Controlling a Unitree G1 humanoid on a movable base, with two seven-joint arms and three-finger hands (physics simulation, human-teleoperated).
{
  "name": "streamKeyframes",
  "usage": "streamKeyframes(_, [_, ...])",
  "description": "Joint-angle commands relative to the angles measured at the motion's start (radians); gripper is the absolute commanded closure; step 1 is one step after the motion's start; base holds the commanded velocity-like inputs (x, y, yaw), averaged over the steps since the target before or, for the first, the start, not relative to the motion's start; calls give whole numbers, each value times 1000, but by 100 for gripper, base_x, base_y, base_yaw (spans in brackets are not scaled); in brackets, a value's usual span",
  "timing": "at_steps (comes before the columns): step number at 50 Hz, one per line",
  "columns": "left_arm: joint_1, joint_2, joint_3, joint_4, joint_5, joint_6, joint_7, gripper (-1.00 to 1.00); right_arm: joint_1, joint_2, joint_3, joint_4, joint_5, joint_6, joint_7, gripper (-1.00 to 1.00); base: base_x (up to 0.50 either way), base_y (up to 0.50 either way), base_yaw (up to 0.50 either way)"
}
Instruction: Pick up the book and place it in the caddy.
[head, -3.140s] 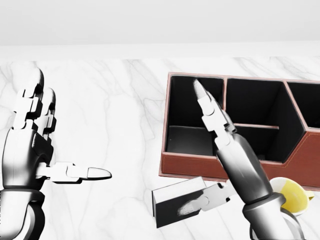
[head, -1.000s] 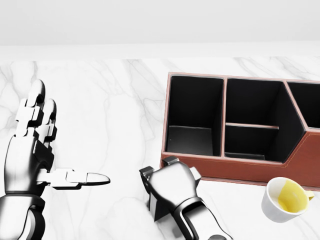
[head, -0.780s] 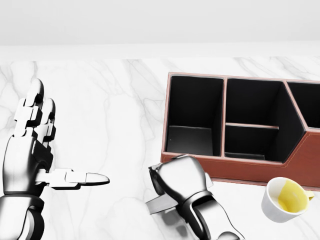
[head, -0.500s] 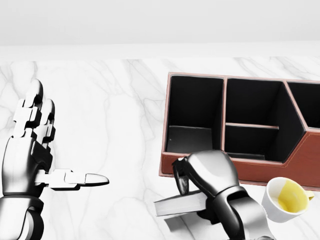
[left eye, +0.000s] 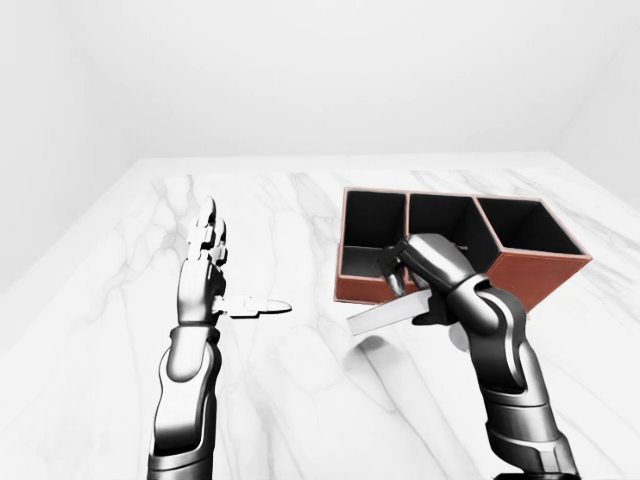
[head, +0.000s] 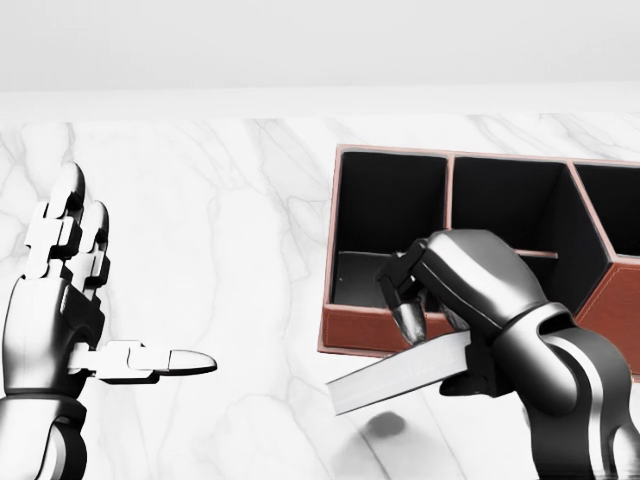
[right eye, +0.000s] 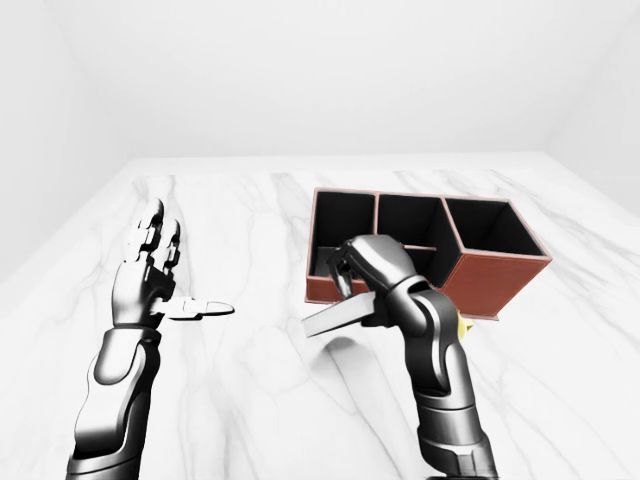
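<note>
Book: the thin pale grey book (head: 400, 375) is clear of the white marble table (head: 240, 220), tilted with its low end toward the head view's left, just below the caddy's near wall.
Right robot hand: the right robot hand (head: 440, 300) has its fingers curled round the book's upper end, pinching it.
Caddy: the brown leather caddy with black compartments (head: 375, 330) stands just above the held book in the head view; its left compartment lies directly beyond the fingers.
Left robot hand: the left robot hand (head: 70, 300) is spread, fingers up and thumb pointing toward the caddy, well to the caddy's left and holding nothing.
Doing it well: in my judgement, lift the book above the caddy's rim first, turn it edge-down, line it with the left compartment and lower before letting go, since its low end could catch the wall.
Change: half a second ago the book sat lower and flatter below the caddy; it has risen and tilted, and the right arm now hides the yellow-lined cup in the head view.
</note>
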Motion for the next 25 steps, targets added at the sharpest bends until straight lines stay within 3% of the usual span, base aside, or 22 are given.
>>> streamKeyframes(1, [-2, 1, 1, -1, -4, 0, 0, -100, -175, -64, -58, 0, 94, 0, 72, 100, 0, 0, 0])
streamKeyframes(11, [0, 4, 7, -21, -8, 0, -2, -100, -346, -141, -82, 83, 136, 0, 112, 100, 0, 0, 0])
streamKeyframes(25, [8, 3, 13, -23, -13, 0, -3, -100, -595, -280, -96, 361, 118, 0, 112, 100, 0, 0, 0])
